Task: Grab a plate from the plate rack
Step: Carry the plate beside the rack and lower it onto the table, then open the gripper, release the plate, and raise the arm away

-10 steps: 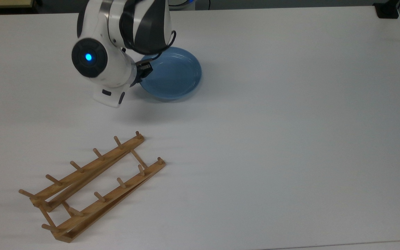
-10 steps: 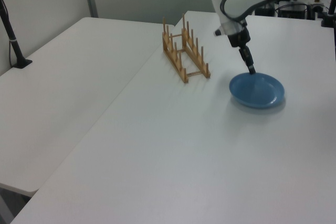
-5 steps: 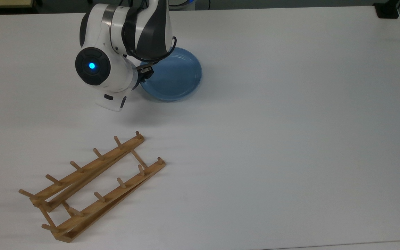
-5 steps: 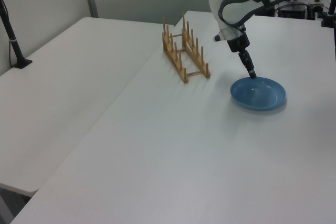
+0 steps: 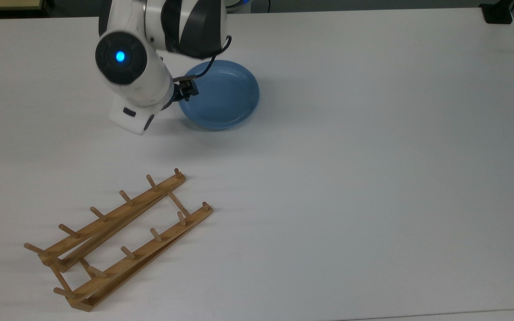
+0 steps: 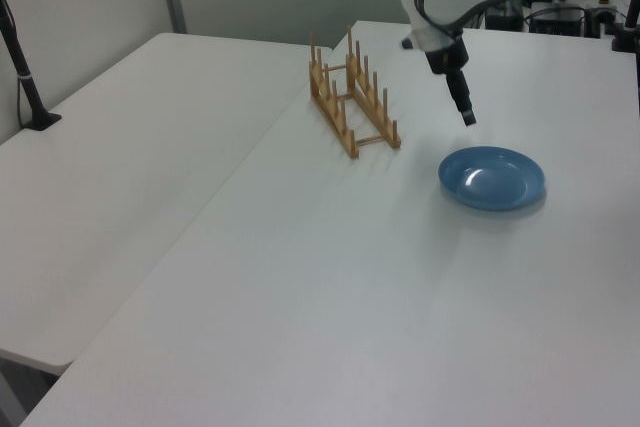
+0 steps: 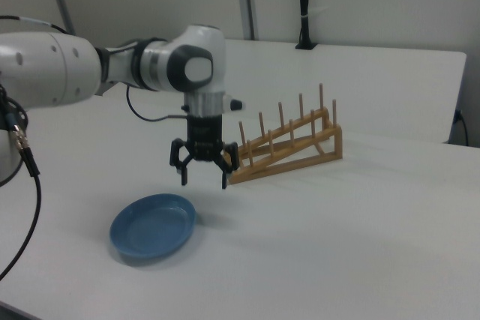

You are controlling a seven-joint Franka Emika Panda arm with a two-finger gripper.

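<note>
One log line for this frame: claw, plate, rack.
claw: open, empty, above plate | round light-blue plate: flat on white table, released | light-brown wooden peg rack: no plate in it

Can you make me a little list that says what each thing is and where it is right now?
plate: light blue, lying flat on the table, apart from the rack
plate rack: wooden, pegs upright, nothing in its slots
gripper: in the air above the plate's edge, fingers spread open, holding nothing
table: white
task progress: plate is out of the rack and set down
</note>
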